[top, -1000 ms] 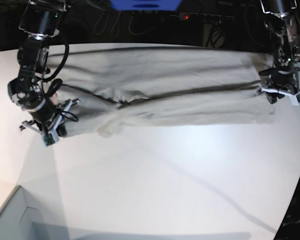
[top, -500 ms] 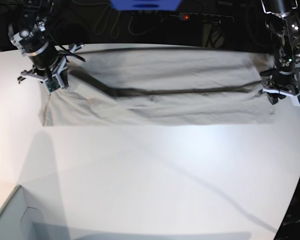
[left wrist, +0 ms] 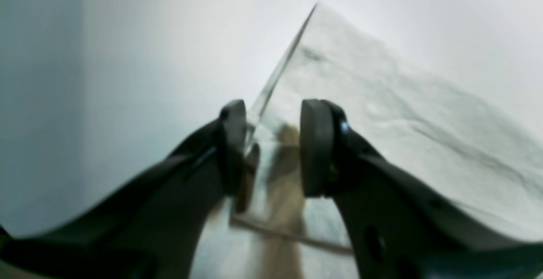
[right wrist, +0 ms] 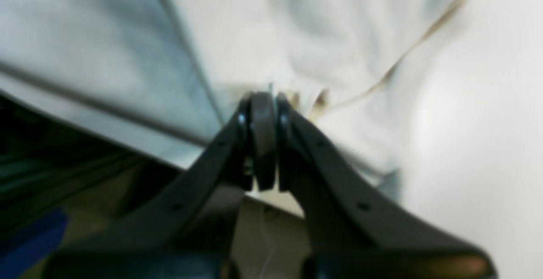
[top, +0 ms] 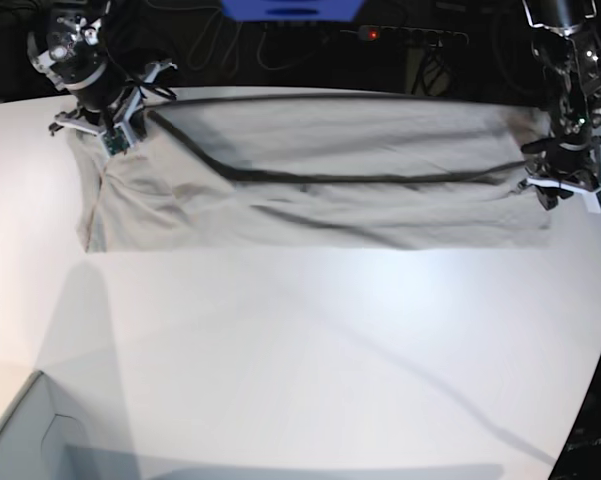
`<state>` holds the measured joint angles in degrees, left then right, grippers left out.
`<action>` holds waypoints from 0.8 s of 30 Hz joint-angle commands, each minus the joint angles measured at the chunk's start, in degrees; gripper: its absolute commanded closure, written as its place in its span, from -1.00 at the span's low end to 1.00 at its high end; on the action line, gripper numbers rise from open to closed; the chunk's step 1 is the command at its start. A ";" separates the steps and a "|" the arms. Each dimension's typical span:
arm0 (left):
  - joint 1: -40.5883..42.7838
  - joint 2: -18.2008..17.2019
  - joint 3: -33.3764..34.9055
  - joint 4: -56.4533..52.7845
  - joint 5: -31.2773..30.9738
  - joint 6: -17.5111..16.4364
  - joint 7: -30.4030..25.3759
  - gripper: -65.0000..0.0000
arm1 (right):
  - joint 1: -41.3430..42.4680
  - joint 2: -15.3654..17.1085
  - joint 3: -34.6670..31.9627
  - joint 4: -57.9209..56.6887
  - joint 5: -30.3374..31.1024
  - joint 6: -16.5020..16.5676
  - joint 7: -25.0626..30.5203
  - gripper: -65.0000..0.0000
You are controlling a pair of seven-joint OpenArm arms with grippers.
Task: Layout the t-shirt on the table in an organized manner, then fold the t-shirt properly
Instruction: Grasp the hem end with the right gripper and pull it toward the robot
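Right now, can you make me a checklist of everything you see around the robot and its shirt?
Surface: white table, bare in front of the shirt.
Job's things: t-shirt spread wide across the far side, with long creases.
Clutter: grey box corner at the near edge.
Grippers: right gripper shut, pinching the shirt's edge; left gripper with jaws apart over the other end, cloth between them.
Cables: dark cables behind the table.
Surroundings: dark background, blue object, small red light.
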<state>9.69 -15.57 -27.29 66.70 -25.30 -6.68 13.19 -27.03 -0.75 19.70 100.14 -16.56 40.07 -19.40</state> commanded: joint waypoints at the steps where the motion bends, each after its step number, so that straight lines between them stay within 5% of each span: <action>1: -0.42 -1.61 -0.27 1.04 -0.24 -0.05 -1.19 0.35 | 1.14 0.45 0.30 -0.49 0.69 -0.07 1.51 1.00; 6: -0.42 -2.14 -0.27 1.04 -0.15 0.04 -1.10 0.34 | 2.10 0.62 0.38 -4.88 0.69 -0.07 1.51 0.99; 12: -0.33 -2.14 -0.27 1.04 -0.06 0.22 -1.10 0.33 | 2.19 0.71 0.47 -4.88 0.42 -0.07 1.24 0.48; 16: -0.42 -2.14 -0.27 1.04 -0.06 0.30 1.45 0.03 | 3.86 0.80 4.87 -4.88 0.42 -0.07 1.24 0.16; 19: -0.42 -2.14 -0.27 1.13 -0.33 0.22 2.50 -0.15 | 5.88 0.80 9.70 -5.24 0.60 -0.07 1.24 0.12; 24: -0.42 -2.14 -0.36 1.13 -0.33 0.13 2.50 -0.16 | 7.73 0.80 15.68 -4.62 0.60 -0.07 1.24 0.12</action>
<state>9.67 -16.82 -27.29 66.78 -25.34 -6.46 16.93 -19.11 -0.14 35.38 94.39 -16.56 40.05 -19.09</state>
